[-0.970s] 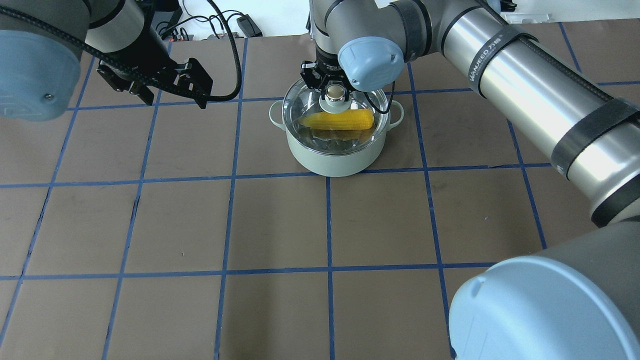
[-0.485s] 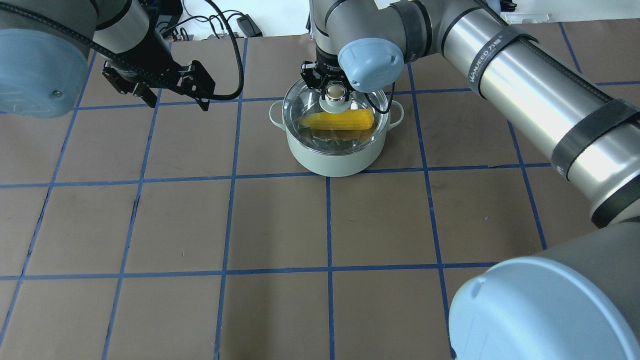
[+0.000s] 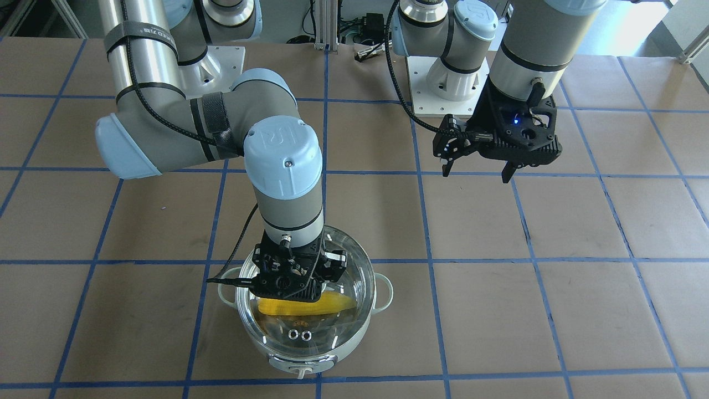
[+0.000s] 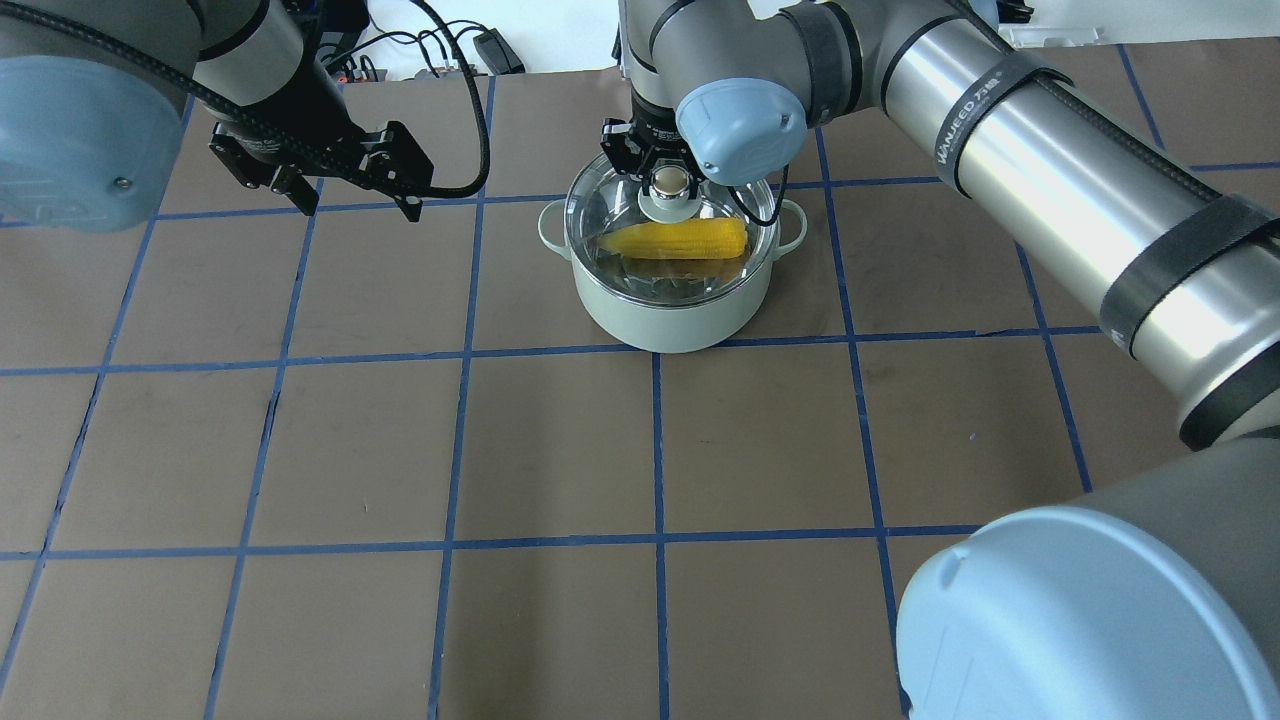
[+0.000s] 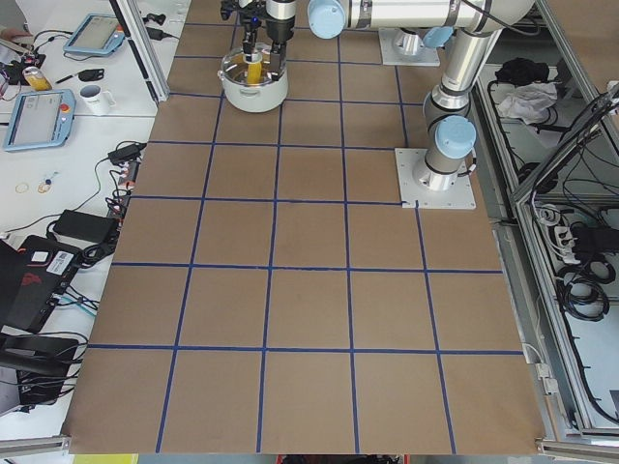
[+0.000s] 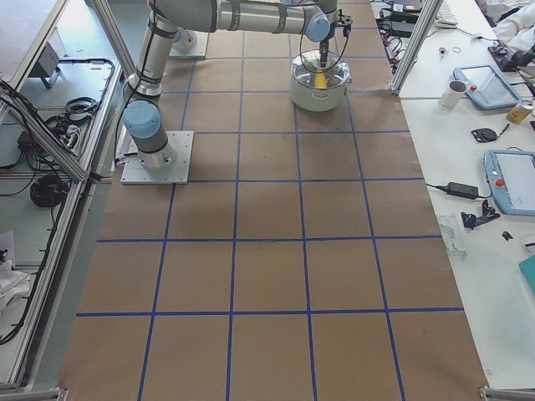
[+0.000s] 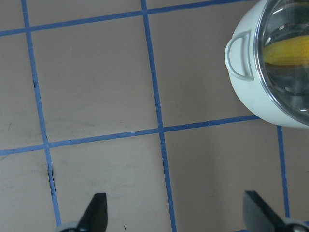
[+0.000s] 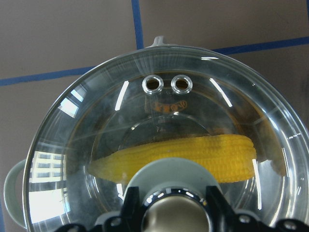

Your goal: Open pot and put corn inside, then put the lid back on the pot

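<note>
The pale mint-green pot (image 4: 660, 315) stands on the table at the far middle. The clear glass lid (image 4: 600, 215) sits on it. The yellow corn (image 4: 680, 240) lies across the inside, seen through the glass, also in the right wrist view (image 8: 193, 154). My right gripper (image 4: 668, 180) reaches straight down and is shut on the lid's knob (image 8: 169, 169), a finger on each side of the beige cap. My left gripper (image 4: 355, 205) is open and empty, held above the table to the pot's left; its wrist view shows the pot's loop handle (image 7: 240, 55).
The table is brown paper with a blue tape grid (image 4: 655, 450). Cables (image 4: 440, 45) lie past the far edge. Side benches hold tablets (image 6: 514, 180) and a mug (image 6: 456, 93). The arm bases (image 3: 443, 83) stand on the robot's side.
My left arm has drifted slightly right and toward the far edge, its gripper still open. My right gripper stays on the lid's knob; the lid and pot have not visibly moved.
</note>
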`<state>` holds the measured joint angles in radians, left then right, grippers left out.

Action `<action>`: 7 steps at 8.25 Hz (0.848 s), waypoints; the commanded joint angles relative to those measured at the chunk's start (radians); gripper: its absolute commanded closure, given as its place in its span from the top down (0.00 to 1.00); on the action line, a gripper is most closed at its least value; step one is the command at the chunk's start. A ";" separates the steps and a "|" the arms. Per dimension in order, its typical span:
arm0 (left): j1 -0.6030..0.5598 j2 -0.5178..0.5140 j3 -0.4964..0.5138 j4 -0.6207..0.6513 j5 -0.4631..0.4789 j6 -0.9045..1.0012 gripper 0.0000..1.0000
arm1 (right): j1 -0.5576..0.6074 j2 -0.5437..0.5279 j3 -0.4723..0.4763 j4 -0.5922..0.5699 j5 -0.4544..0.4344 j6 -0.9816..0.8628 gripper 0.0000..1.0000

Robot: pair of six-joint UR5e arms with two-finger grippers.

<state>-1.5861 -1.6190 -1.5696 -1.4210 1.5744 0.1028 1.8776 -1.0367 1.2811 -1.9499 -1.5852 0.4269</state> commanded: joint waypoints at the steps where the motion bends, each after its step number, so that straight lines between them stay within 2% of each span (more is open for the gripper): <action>1: 0.000 -0.001 -0.001 0.002 -0.001 0.000 1.00 | -0.001 0.001 0.001 -0.003 0.001 -0.002 0.44; 3: 0.000 -0.001 -0.001 0.002 -0.001 0.000 1.00 | 0.000 0.001 0.003 -0.003 0.002 -0.002 0.44; 4: 0.000 -0.001 0.000 0.002 -0.001 0.000 1.00 | 0.000 0.003 0.009 -0.003 0.005 -0.002 0.49; 5: 0.000 -0.001 0.000 0.002 -0.001 0.000 1.00 | 0.000 0.003 0.009 -0.003 0.005 0.003 0.62; 6: 0.000 -0.001 -0.001 0.002 -0.001 0.000 1.00 | 0.000 0.004 0.011 -0.003 0.005 0.004 0.85; 7: 0.000 -0.001 -0.001 0.002 -0.001 0.000 1.00 | 0.000 0.004 0.011 -0.003 0.005 0.004 1.00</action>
<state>-1.5861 -1.6199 -1.5701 -1.4190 1.5739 0.1028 1.8776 -1.0331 1.2903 -1.9527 -1.5804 0.4292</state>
